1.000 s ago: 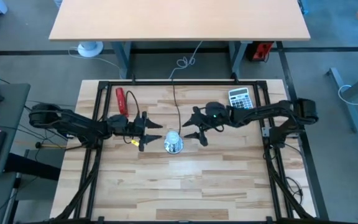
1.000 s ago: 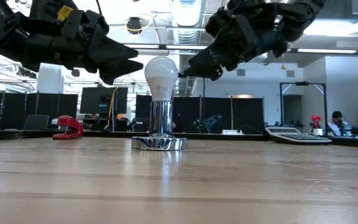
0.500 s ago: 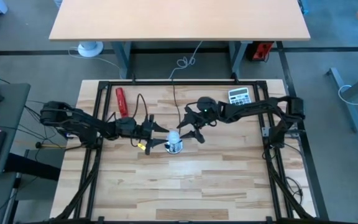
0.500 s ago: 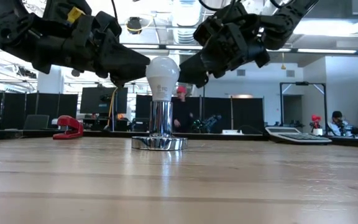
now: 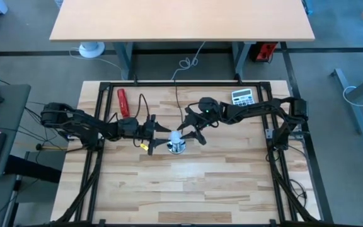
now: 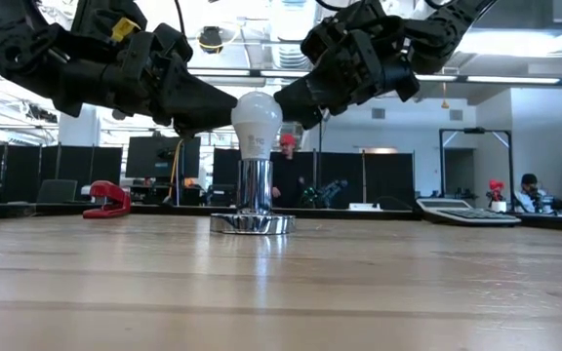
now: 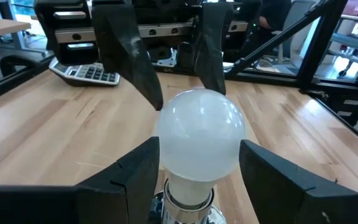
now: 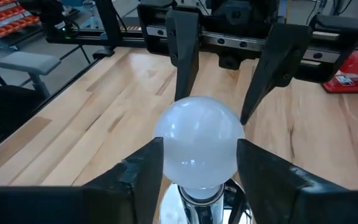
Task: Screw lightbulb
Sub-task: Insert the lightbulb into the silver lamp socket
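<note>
The white lightbulb (image 6: 256, 122) stands upright with its screw base in the shiny metal socket (image 6: 253, 222) at the table's middle (image 5: 176, 137). My left gripper (image 5: 162, 140) reaches it slanting downward from the table's left. It is open, with one finger on each side of the bulb's globe (image 7: 201, 137). My right gripper (image 5: 191, 133) comes slanting downward from the table's right. It is also open, and its fingers flank the same globe (image 8: 197, 140). In the low view both grippers' fingertips sit right at the bulb's widest part. My left gripper's fingers (image 7: 143, 168) stand close against the globe's two sides, but I cannot tell whether they touch it. My right gripper's fingers (image 8: 148, 165) stand likewise at the globe's two sides, and I cannot tell whether they touch it.
The socket's black cord (image 5: 178, 104) runs to the far edge. A red stapler (image 5: 123, 101) lies at the far left and a calculator (image 5: 242, 97) at the far right. A person (image 6: 283, 175) stands in the room behind. The near half of the table is bare wood.
Both grippers have closed in on the bulb, the left going toward the table's right edge and the right toward its left edge. Their fingers stood short of the bulb a second ago and now flank it. The bulb stays upright in the socket.
</note>
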